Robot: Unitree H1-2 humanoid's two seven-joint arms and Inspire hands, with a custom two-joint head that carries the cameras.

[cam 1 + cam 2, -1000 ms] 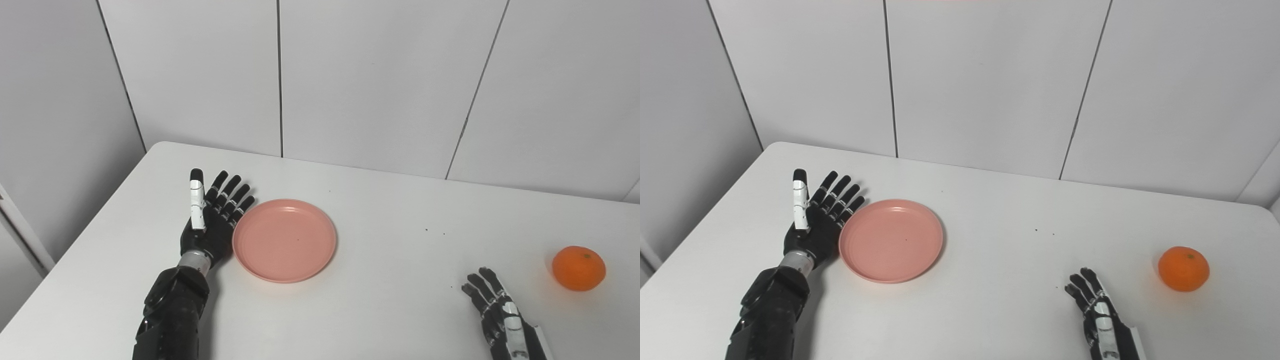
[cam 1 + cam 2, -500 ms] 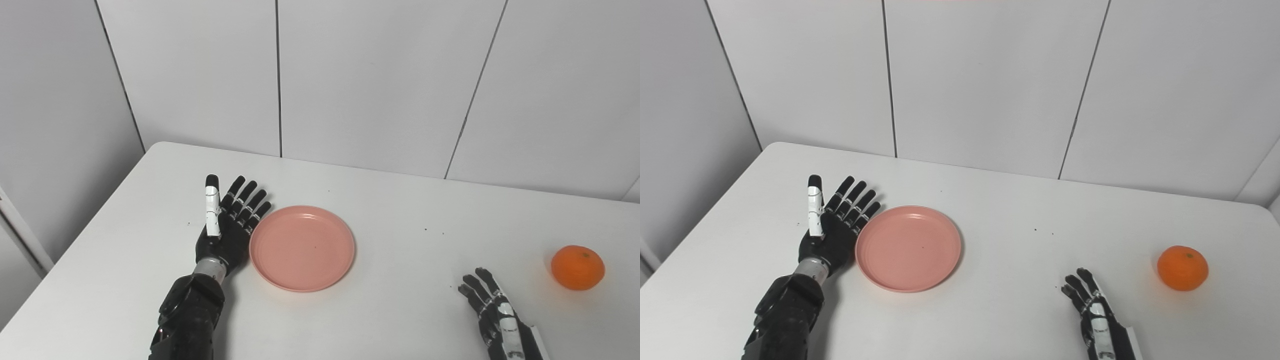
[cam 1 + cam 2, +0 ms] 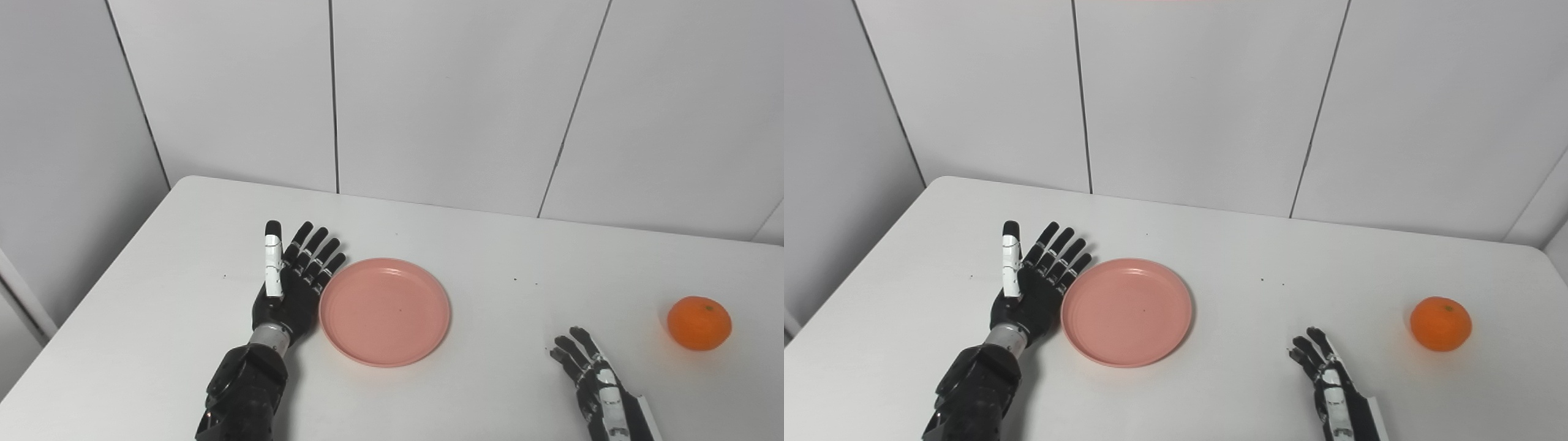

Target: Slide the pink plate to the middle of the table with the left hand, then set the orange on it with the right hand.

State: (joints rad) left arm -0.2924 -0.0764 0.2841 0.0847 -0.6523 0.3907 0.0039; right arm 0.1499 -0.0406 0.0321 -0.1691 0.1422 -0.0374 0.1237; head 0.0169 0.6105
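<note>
Plate (image 3: 384, 311) lying left of table (image 3: 478, 257) centre | left hand (image 3: 293, 288) pressing its flat, spread fingers edge-on against plate's left rim, contact seemingly continuous: keep pushing low and level | right hand (image 3: 597, 386) resting spread and empty, right of plate | orange (image 3: 699, 323) sitting far right of plate

Left robot hand (image 3: 293, 288) has pushed pink plate (image 3: 384, 311) rightward.

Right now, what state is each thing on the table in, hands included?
Plate: empty, flat on the table, left of the middle.
Orange: loose on the table at far right, not held.
Left hand: open, fingers straight, edge against the plate's left rim.
Right hand: open, holding nothing, short of the orange.
</note>
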